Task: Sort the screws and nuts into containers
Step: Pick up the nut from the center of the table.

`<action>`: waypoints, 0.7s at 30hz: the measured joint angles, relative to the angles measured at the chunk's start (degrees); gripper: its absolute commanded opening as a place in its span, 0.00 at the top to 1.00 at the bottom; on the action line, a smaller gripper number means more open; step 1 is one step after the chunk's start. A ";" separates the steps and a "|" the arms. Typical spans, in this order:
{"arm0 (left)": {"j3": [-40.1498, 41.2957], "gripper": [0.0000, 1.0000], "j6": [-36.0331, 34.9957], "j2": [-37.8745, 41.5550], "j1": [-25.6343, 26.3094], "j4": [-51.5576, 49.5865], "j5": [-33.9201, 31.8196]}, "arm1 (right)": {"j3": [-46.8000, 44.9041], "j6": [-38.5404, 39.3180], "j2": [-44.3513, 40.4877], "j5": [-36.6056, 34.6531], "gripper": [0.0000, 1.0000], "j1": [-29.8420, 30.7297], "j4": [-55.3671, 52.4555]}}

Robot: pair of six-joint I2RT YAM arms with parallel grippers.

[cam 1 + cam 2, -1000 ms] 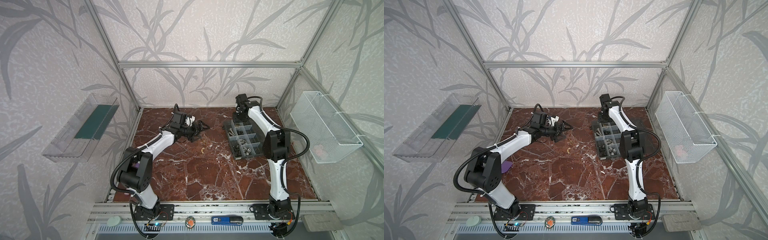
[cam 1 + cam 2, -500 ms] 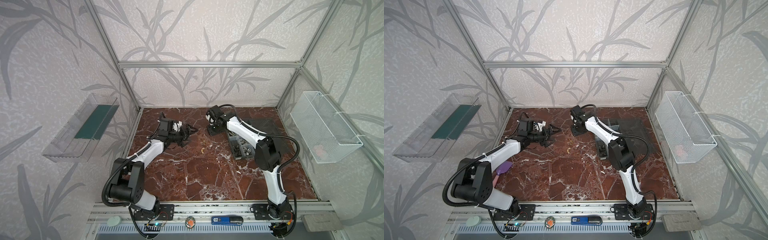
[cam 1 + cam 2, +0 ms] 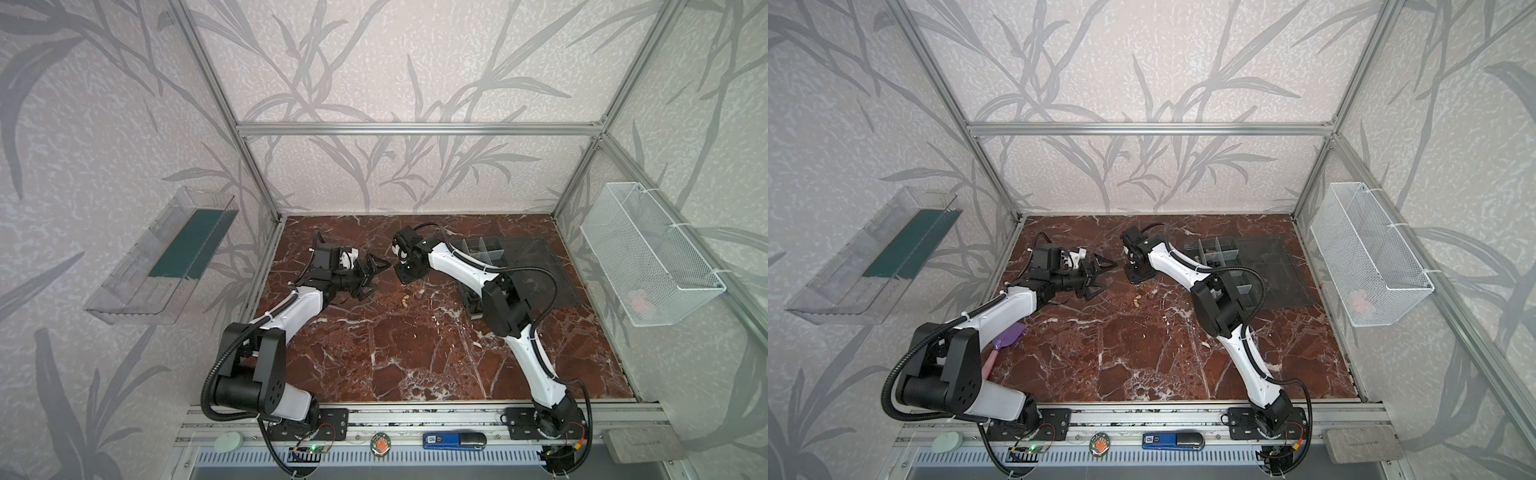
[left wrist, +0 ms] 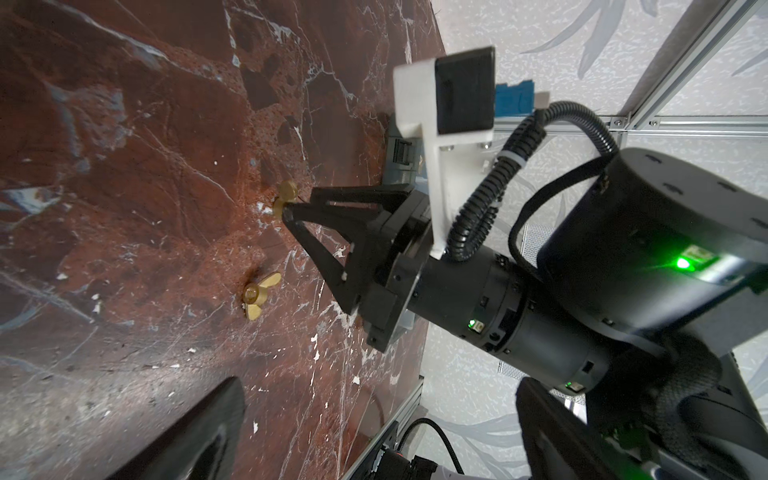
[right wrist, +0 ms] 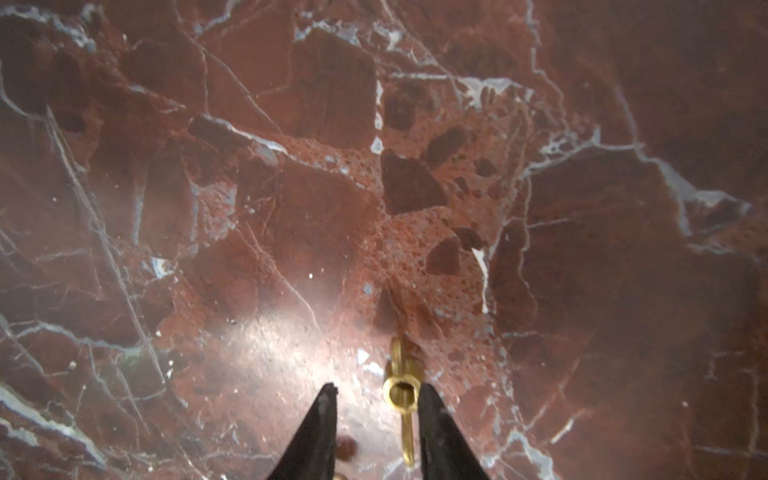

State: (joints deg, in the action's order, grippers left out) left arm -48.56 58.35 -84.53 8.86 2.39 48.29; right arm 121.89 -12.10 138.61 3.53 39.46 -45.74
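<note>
Brass wing nut (image 5: 401, 395) lies between parted fingers (image 5: 438, 440) of the right hand (image 5: 376, 388).

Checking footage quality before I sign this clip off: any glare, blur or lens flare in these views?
Right wrist view: soft throughout, even the wing nut, with a glare patch on the marble. Left wrist view: the loose nut is sharp, the near finger blurred, the green LED flares. Both top views: sharp and evenly lit.

Brass-gold wing nut (image 4: 258, 296), red-brown white-veined marble tabletop (image 3: 415, 353), grey leaf-print walls (image 3: 395, 62), white mesh basket (image 3: 648, 257).
</note>
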 measured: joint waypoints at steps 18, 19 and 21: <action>-0.11 0.01 -0.52 0.00 -0.24 -0.44 0.87 | 4.35 0.42 3.91 -3.08 0.98 -0.09 -3.43; -0.22 0.01 -0.79 -0.02 -0.24 -0.74 0.83 | 4.81 0.48 3.91 -3.28 0.98 -0.17 -4.00; -1.11 0.00 -1.81 0.00 0.17 -2.25 0.72 | 5.86 0.79 3.74 -3.76 0.98 -0.42 -4.98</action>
State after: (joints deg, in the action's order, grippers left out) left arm -49.67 56.53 -84.53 9.04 0.14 49.01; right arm 127.74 -11.31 142.34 -0.23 39.05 -50.72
